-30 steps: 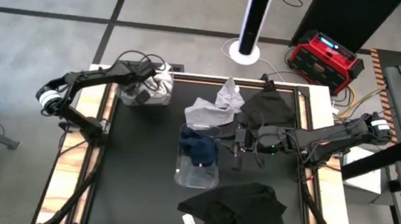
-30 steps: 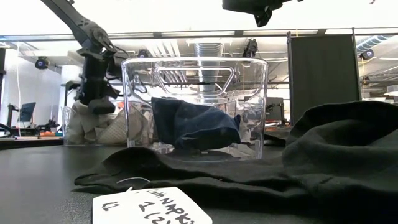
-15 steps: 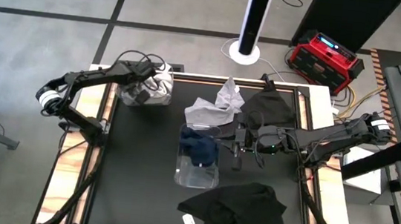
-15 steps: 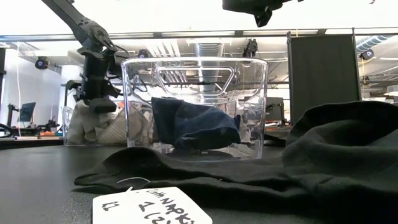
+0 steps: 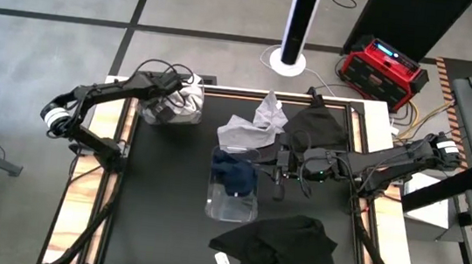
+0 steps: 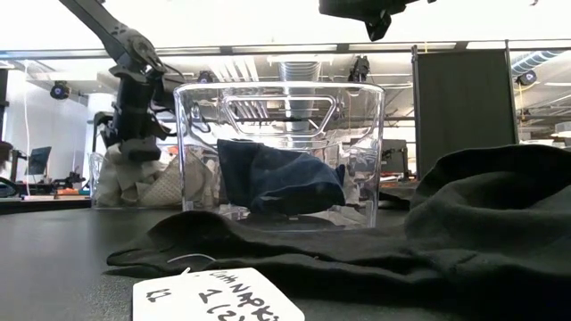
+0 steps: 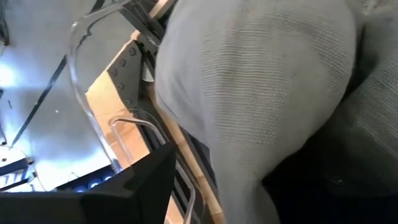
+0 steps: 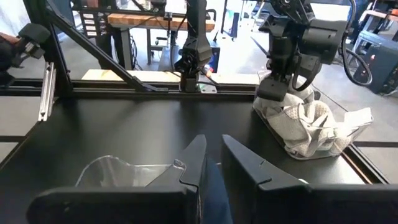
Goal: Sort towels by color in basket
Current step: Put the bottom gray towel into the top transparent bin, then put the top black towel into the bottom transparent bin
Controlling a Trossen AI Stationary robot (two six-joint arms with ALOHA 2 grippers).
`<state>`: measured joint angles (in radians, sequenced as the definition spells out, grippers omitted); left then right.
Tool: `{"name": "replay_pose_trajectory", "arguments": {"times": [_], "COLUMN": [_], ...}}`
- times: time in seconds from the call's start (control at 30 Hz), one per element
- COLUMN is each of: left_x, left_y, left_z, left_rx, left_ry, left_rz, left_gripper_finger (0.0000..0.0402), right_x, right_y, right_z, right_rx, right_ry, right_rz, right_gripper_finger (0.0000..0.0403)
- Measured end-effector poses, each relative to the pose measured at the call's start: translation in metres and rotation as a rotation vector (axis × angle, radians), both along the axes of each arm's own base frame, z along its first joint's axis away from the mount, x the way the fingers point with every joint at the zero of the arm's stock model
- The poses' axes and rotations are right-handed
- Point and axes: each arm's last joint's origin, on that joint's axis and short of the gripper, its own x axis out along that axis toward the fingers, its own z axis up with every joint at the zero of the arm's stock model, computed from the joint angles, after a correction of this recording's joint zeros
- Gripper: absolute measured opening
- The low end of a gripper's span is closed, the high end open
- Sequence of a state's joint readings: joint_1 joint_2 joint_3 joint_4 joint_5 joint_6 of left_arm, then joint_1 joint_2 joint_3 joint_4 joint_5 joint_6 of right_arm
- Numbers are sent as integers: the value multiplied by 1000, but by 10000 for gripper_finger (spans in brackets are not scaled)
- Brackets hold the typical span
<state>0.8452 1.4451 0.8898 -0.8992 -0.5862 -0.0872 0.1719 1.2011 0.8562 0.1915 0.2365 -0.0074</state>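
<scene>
Red power unit (image 5: 383, 67) beside white pole base (image 5: 291, 62)

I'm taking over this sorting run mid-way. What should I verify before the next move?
1. Left gripper clear of the left basket: not ok, it hangs right over the light towels in it.
2. Left gripper's hold: cannot tell.
3. Right gripper clear of the centre basket: not ok, it is at its rim, at the navy towel.
4. Navy towel in the centre basket: ok.
5. All towels sorted: not ok; grey towels, far black towel and near black towel lie on the table.
</scene>
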Motion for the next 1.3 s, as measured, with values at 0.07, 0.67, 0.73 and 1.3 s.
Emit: {"name": "replay_pose_trajectory", "arguments": {"times": [0.07,0.67,0.73,1.3], "left_x": [0,1,3,10], "left_y": [0,2,4,9], "left_z": [1,37,46,63], "left_rx": [7,25,40,31], "left_ry": [-1,-13,-26,-127], "left_rz": [0,4,1,-12], "left_gripper_finger": [219,220,220,18], "right_x": [0,0,0,2], "right_y": [0,0,0,0], "right_z": [0,0,0,-4], "right_rx": [0,-2,-2,-6], "right_ry": [0,-1,-1,23], "right_rz": [0,0,0,0], "right_gripper_finger": [38,38,38,38]}}
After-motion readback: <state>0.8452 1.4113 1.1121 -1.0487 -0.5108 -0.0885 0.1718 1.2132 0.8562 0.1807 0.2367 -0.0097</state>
